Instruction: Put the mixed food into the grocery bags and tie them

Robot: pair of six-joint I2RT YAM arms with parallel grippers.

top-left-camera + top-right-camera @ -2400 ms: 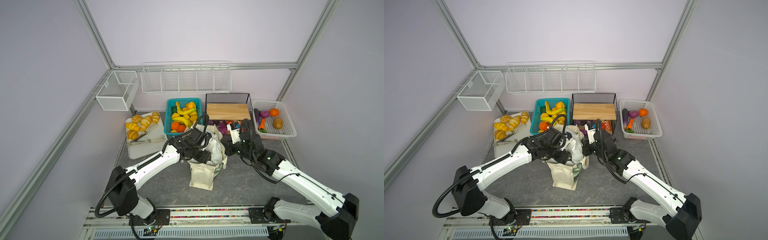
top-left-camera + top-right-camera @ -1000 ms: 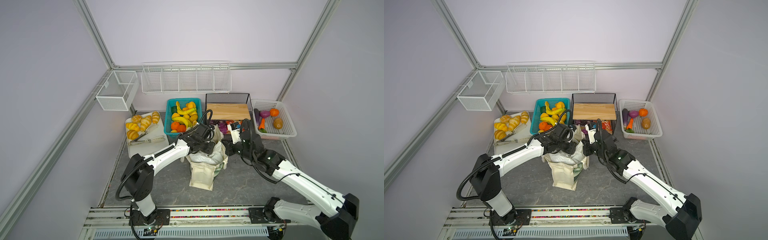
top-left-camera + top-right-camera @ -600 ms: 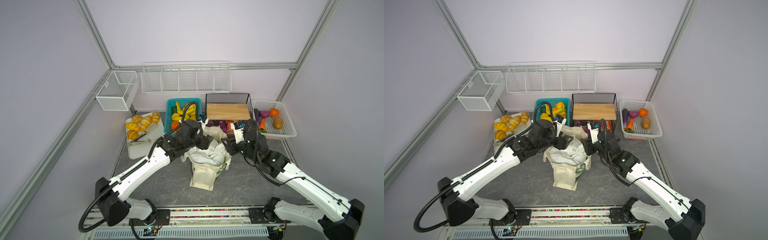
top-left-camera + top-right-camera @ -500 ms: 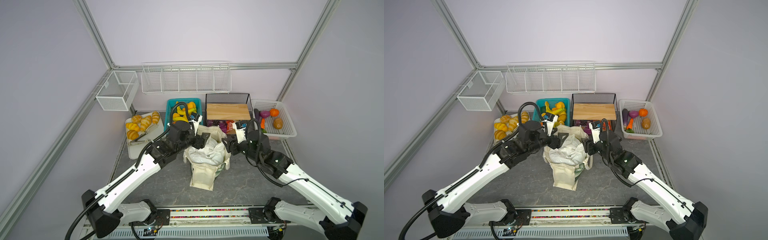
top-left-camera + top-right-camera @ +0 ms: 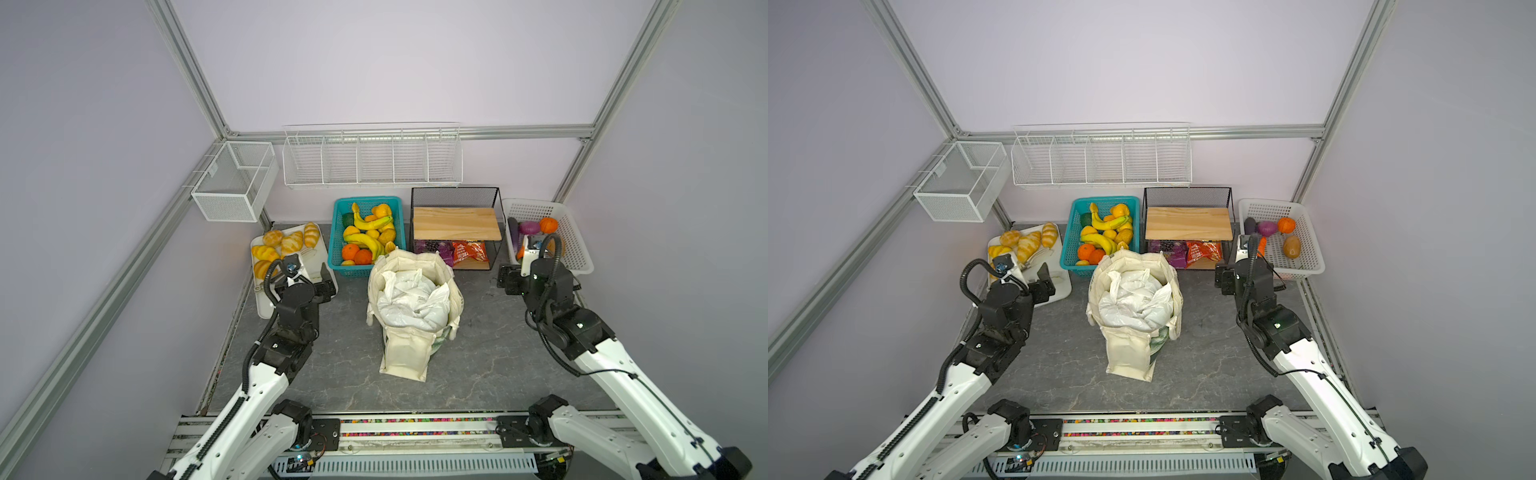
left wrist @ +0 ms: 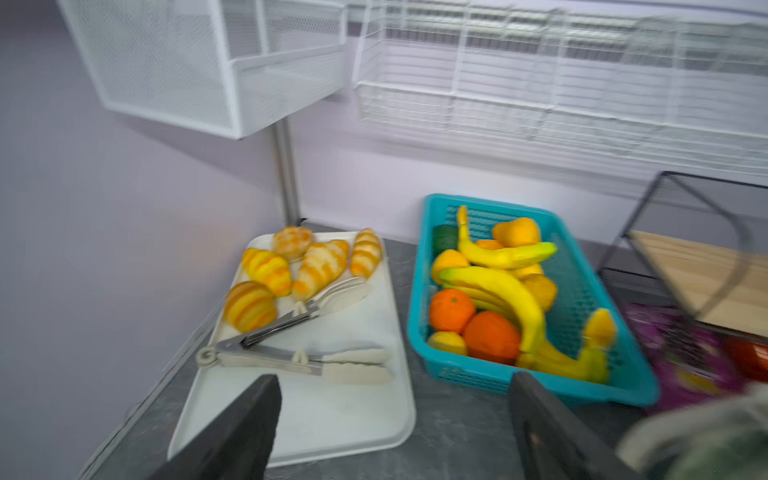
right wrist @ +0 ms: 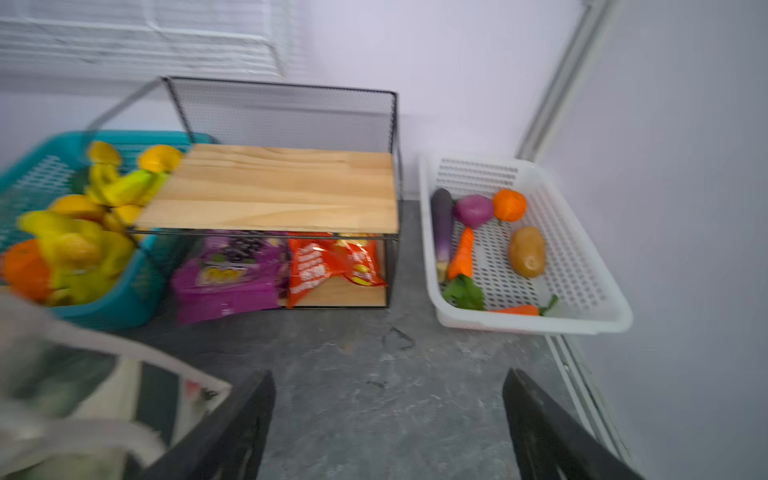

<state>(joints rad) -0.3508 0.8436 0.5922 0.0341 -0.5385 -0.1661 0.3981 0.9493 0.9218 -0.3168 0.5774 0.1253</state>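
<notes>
Ok so both hands are drawing back empty from the tote right now. The left gripper (image 6: 395,399) is seen with its jaws spread wide and nothing pinched, and the same goes for the right gripper (image 7: 388,395).

Between the two, well apart from each, the canvas tote (image 5: 405,353) is stood more or less upright, with the white plastic bag (image 5: 411,299) stuffed down inside its mouth. The mixed food can't be spotted anywhere in the open. It's presumably bundled inside that plastic, but that can't be confirmed. Whether a knot is there can't be told either; the top just looks bunched.

If tying is still owed, the plastic should be pinched low on either side of that bunched top, one side per gripper, then crossed and pulled evenly. The plastic looks thin and the tote floppy, so the whole thing would probably be tipped by a lopsided tug.

Clutter-wise, just ahead of the left gripper a white tray (image 6: 332,407) is found, with tongs (image 6: 291,359) and bread rolls (image 6: 320,266) on it. The teal basket (image 6: 417,291) is sat on its tote side. Ahead of the right gripper, the black rack (image 7: 270,187) is seen, and the white basket (image 7: 532,324) on the outer side. The reach inward doesn't look blocked by any of it.
</notes>
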